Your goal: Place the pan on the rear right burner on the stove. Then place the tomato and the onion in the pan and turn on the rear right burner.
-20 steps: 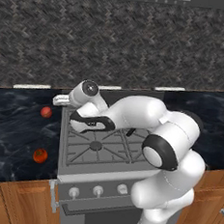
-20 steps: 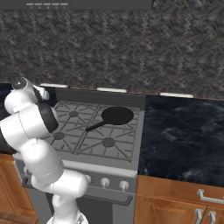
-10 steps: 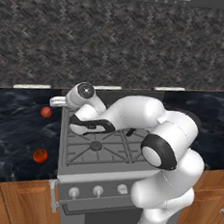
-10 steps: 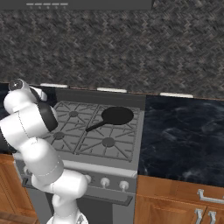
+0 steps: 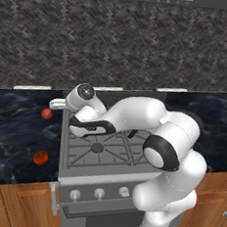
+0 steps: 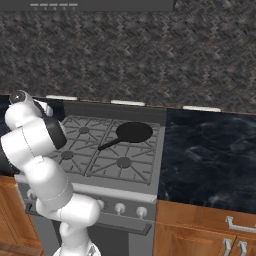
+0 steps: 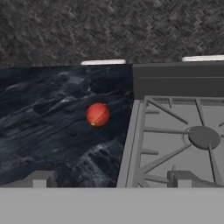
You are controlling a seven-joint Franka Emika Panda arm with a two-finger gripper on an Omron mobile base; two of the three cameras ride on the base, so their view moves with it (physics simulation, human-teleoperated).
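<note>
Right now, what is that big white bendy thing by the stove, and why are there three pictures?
The white thing is a robot arm. At its end sits a pincer with two fingers for grabbing things. It is open and holds nothing.

Two pictures come from cameras riding behind the arm, one on its left side and one on its right, so you see the same kitchen twice. The third comes from a little camera on the hand itself, looking where the pincer points.

The stove is grey with four burners. A black pan already sits on the rear right burner. On the dark counter left of the stove lie two small red balls: the onion, farther back, and the tomato, nearer the front. The hand camera looks at the onion, so the arm may be about to fetch it.
</note>
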